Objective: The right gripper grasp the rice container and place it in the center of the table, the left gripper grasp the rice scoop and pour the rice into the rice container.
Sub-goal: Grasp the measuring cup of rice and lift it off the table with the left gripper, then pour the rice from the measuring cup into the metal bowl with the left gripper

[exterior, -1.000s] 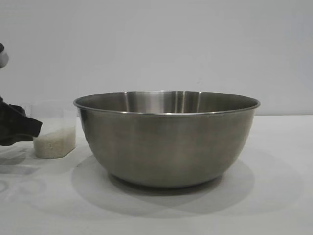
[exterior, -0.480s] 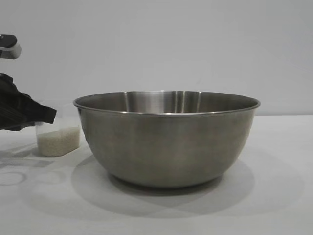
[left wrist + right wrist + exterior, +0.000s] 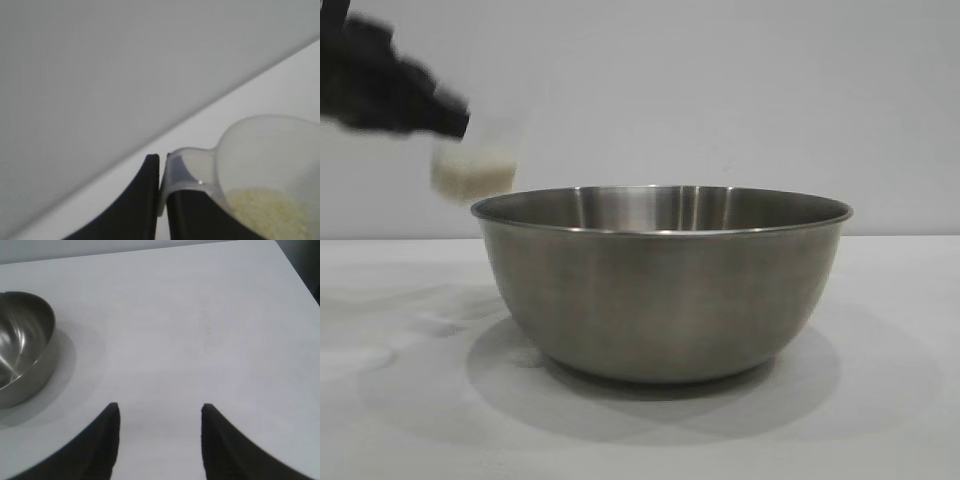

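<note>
Since the earlier frames the left tool (image 3: 455, 122) has risen from bench level at the exterior view's left edge to well above the bench, carrying the clear plastic rice scoop (image 3: 475, 160) up with it; the scoop, which stood on the bench beside the steel bowl, now hangs in the air just above and outside the bowl's left rim, both tool and scoop blurred in that view. Seen from the left wrist, the left tool (image 3: 160, 200) is clenched on the scoop's side handle (image 3: 182, 172), the two black fingers (image 3: 142, 200) pressed together with the handle between them; the translucent cup reaches out beyond the fingers and the rice (image 3: 270, 212) lies as a whitish-cream mass in its lower part; in the exterior view the rice (image 3: 470, 180) fills the scoop's bottom.

The rice container (image 3: 660, 280), a large stainless-steel mixing bowl with a rolled rim, stands upright on the white bench (image 3: 880, 420) in the middle of the exterior view; whether any rice is in it cannot be told from that view; what the right wrist view shows of the bowl's (image 3: 22, 340) inside is bare metal.

The right tool (image 3: 160, 440) hangs over bare bench (image 3: 200, 315) apart from the bowl, its two fingers (image 3: 107, 440) released and spread, grasping nothing.
</note>
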{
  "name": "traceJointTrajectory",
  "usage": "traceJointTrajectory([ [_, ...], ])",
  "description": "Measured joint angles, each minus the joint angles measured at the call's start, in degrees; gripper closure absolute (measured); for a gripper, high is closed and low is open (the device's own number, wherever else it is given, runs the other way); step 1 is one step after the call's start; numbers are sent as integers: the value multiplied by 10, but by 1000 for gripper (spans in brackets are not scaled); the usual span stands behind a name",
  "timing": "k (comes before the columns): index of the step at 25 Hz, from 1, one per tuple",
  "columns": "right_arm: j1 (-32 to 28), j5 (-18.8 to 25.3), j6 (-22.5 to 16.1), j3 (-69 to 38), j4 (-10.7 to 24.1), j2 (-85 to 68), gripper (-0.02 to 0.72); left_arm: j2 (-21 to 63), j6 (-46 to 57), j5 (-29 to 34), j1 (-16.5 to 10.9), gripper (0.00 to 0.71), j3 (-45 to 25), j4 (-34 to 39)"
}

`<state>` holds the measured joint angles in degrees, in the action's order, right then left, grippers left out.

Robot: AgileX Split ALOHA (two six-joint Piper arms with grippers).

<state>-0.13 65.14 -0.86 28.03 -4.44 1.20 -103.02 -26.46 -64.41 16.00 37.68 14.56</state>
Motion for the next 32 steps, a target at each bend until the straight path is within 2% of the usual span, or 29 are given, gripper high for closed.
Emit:
traceJointTrajectory([
  [5,0,0,0,0,0,0,349,34,-204,75,5,710,59,146],
  [8,0,0,0,0,0,0,349,36,-301,126,27,710,82,193],
  [12,0,0,0,0,0,0,349,36,-455,188,68,710,89,219],
  [16,0,0,0,0,0,0,349,36,-550,212,97,710,90,277],
  [21,0,0,0,0,0,0,349,36,-694,224,128,710,92,291],
  [22,0,0,0,0,0,0,398,36,-727,224,130,710,93,291],
  [29,0,0,0,0,0,0,400,36,-855,224,131,710,93,297],
  [32,0,0,0,0,0,0,400,36,-877,223,131,710,93,297],
])
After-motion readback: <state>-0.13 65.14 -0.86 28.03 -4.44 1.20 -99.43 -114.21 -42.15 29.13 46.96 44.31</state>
